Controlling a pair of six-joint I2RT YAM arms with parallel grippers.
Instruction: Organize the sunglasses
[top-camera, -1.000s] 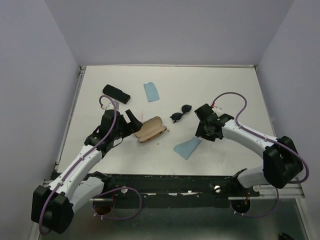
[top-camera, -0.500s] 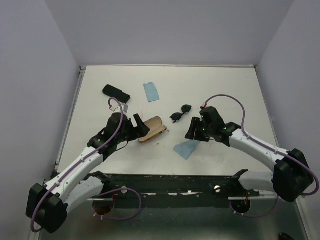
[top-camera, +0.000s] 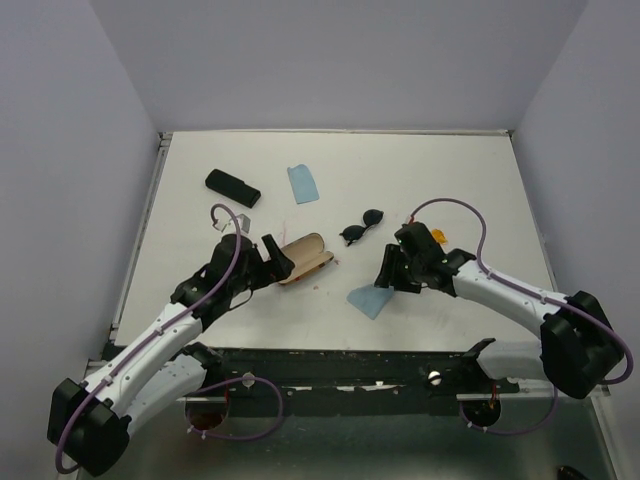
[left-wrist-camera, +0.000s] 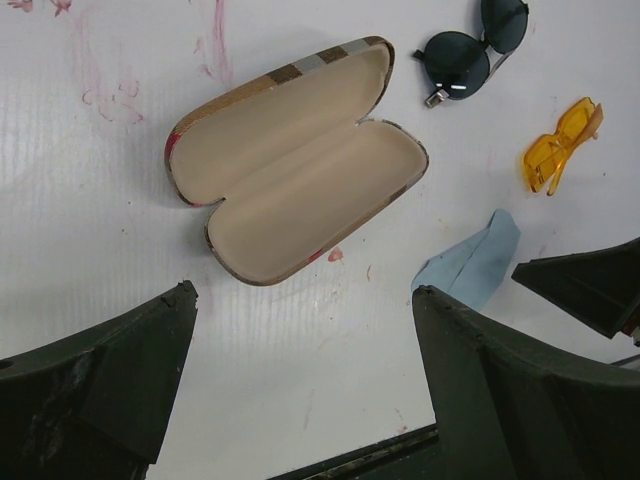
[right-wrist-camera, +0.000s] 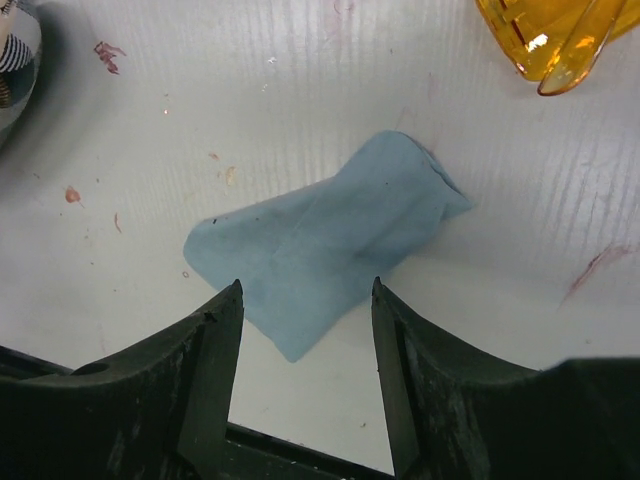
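Observation:
The black sunglasses lie folded on the table right of centre; they also show in the left wrist view. The orange sunglasses lie to their right, partly behind my right arm, and show in both wrist views. The plaid case lies open and empty, its tan lining up. My left gripper is open and empty just near-left of the case. My right gripper is open and empty above a blue cloth.
The plain black case lies shut at the back left. A second blue cloth lies behind the plaid case. The blue cloth under my right gripper sits near the table's front edge. Red marks stain the table.
My right gripper moved left and nearer, over the front blue cloth, uncovering the orange sunglasses. My left gripper moved right towards the open case, then back a little. The glasses and cases have not moved.

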